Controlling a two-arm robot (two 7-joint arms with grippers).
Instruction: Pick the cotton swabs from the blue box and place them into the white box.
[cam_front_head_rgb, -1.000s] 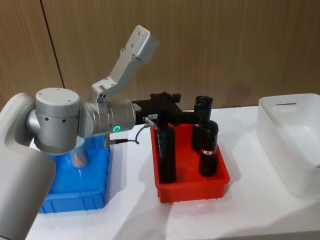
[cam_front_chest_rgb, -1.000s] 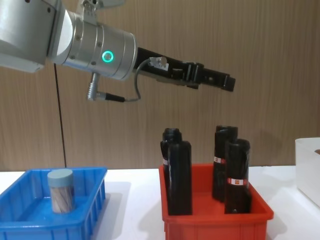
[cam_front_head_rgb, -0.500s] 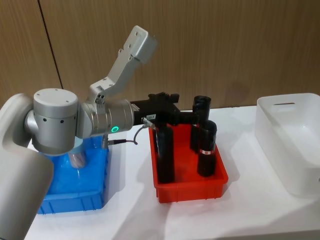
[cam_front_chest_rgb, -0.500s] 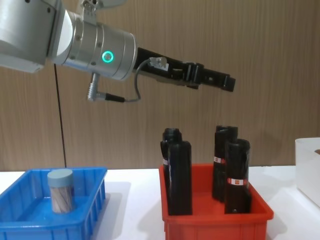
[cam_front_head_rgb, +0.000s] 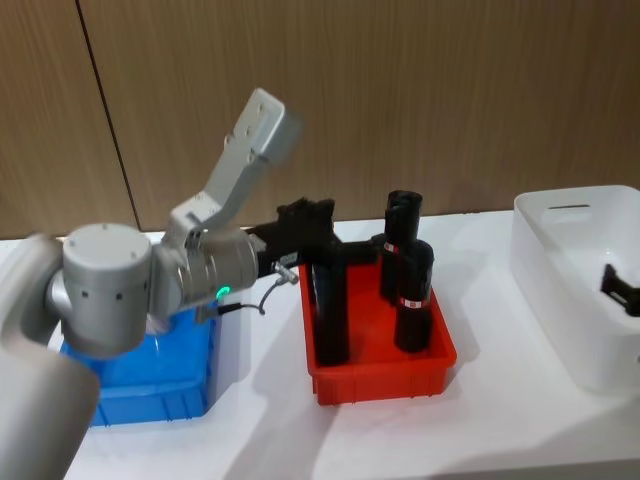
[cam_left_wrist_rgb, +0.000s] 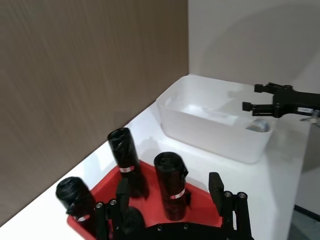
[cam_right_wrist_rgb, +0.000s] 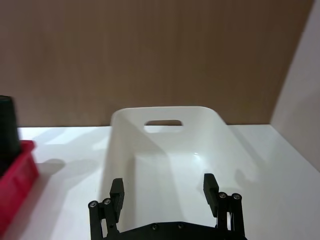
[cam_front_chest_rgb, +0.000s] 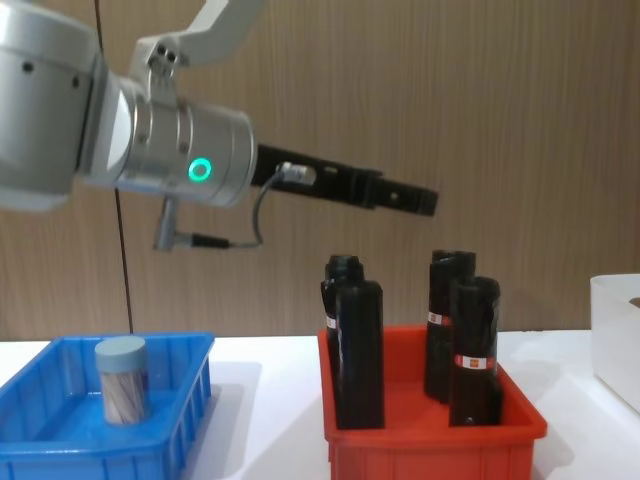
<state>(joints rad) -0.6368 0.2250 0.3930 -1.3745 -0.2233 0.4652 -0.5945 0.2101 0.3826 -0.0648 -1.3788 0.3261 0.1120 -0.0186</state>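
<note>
One jar of cotton swabs (cam_front_chest_rgb: 122, 380), clear with a grey-blue lid, stands upright in the blue box (cam_front_chest_rgb: 185, 395) at the left. My left gripper (cam_front_chest_rgb: 415, 198) hangs open and empty high above the red bin, well to the right of that jar; its fingers (cam_left_wrist_rgb: 216, 187) stand apart over the black bottles. The white box (cam_front_head_rgb: 560, 260) sits at the far right. Over it my right gripper (cam_right_wrist_rgb: 163, 192) is open with nothing between its fingers, and it also juts in at the head view's right edge (cam_front_head_rgb: 620, 288). A small grey-blue thing (cam_left_wrist_rgb: 257, 126) lies in the white box under it.
A red bin (cam_front_head_rgb: 385, 365) holding several tall black bottles (cam_front_head_rgb: 415, 295) stands between the two boxes, right under my left gripper. My left arm's elbow (cam_front_head_rgb: 105, 290) covers part of the blue box (cam_front_head_rgb: 150, 375). A wooden wall runs close behind the table.
My left arm has swung lower and drawn back toward the left, its gripper still open above the red bin. My right gripper has come into the head view over the white box.
</note>
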